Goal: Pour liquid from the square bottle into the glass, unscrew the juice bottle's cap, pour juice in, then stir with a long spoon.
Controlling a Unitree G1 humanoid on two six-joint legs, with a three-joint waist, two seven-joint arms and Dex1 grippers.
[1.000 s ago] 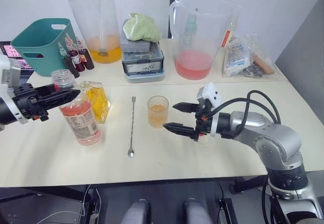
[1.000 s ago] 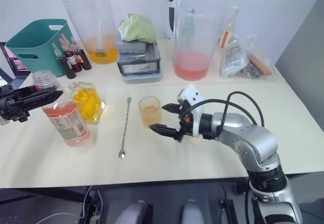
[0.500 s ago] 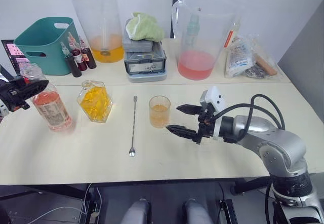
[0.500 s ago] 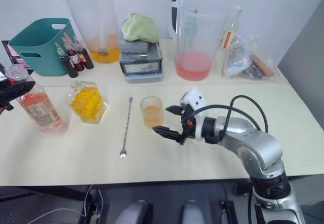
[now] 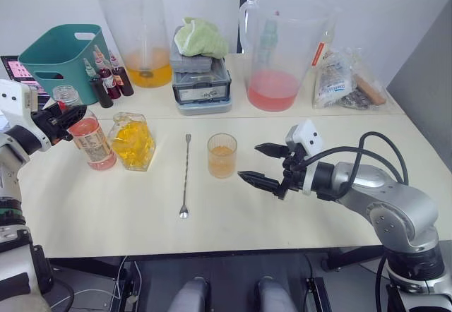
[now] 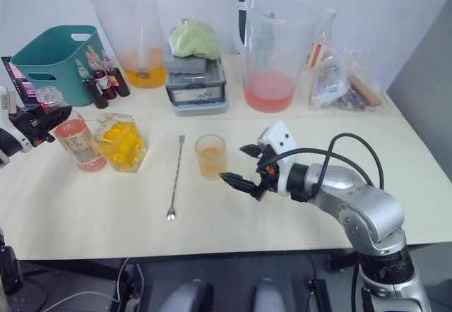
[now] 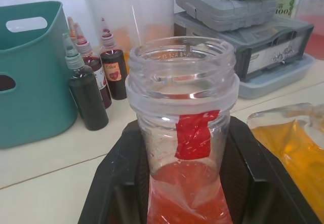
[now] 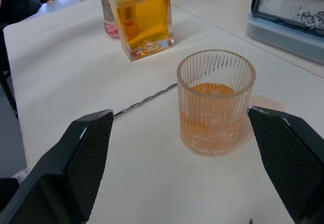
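The juice bottle of pinkish-red juice stands close beside the square bottle at the table's left. My left gripper is shut on its neck. Its mouth is open, with black fingers on both sides of the neck; the cap lies on the table, partly hidden under my right gripper. The glass holds some yellow-orange liquid mid-table. The long spoon lies flat between glass and square bottle. My right gripper stands open just right of the glass, holding nothing.
Along the back stand a teal basket, small dropper bottles, a jug with orange liquid, a grey case topped by a green cloth, a jug with pink liquid and plastic bags.
My left gripper has carried the juice bottle from far left back to beside the square bottle. The right gripper has barely moved. The camera has barely shifted.
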